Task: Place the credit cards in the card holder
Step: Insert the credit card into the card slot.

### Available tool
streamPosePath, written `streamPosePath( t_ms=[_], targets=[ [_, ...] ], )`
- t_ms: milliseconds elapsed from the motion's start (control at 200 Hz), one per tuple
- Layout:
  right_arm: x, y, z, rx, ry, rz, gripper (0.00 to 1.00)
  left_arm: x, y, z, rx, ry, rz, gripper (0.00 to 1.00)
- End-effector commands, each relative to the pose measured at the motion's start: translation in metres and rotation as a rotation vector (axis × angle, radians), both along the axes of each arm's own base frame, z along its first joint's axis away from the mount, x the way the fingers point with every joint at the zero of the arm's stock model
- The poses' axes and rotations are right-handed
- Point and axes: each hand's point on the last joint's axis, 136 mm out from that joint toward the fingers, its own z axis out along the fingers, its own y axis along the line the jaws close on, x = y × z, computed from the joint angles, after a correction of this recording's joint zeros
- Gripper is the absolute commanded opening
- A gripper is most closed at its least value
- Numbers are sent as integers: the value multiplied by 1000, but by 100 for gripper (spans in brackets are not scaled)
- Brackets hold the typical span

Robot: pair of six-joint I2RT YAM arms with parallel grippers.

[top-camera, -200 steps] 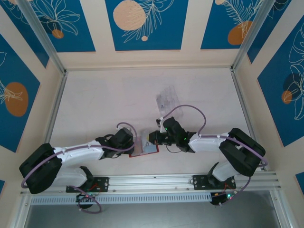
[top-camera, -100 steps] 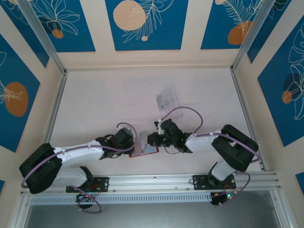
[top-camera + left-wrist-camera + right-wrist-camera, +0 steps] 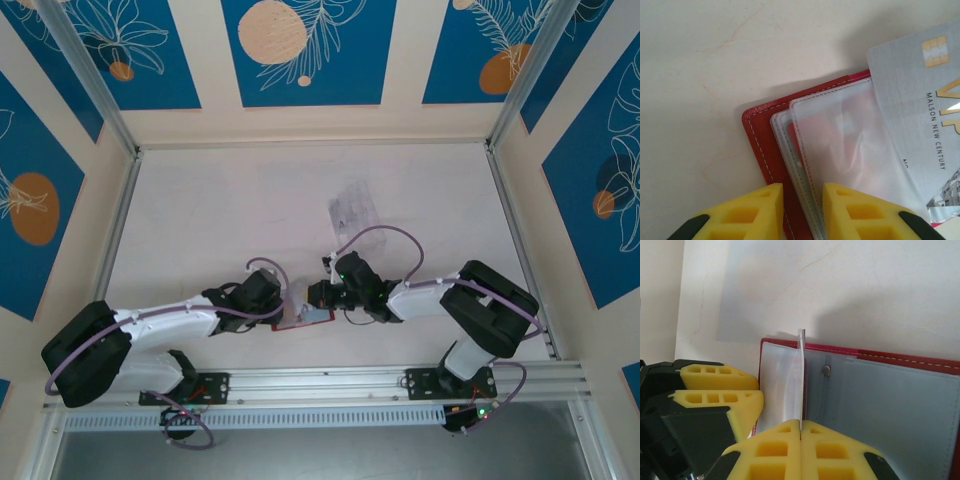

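Right gripper fingers pressed together, pinching grey card edge-on and upright. Card's far end sits over the open card holder at its clear sleeves; can't tell if it's inside one. Just left, left gripper rests on card holder's left edge, red cover + sleeves under its parted fingers. Card holder lies near-centre on table, betw. both arms. Clear tray farther back, well apart.
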Motion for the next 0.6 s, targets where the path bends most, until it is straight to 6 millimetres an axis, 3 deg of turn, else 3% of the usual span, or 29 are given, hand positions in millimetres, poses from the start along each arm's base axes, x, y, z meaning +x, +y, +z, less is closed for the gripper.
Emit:
streamPosePath(
  t_ms=[0,595],
  targets=[
    [-7,-9,-15,-42,25,-30,0,-24,25,-26,129,100,-9,26],
    [-27,-41,-49,-140,88,-176,0,-23,24,-25,134,101,-10,26]
  ],
)
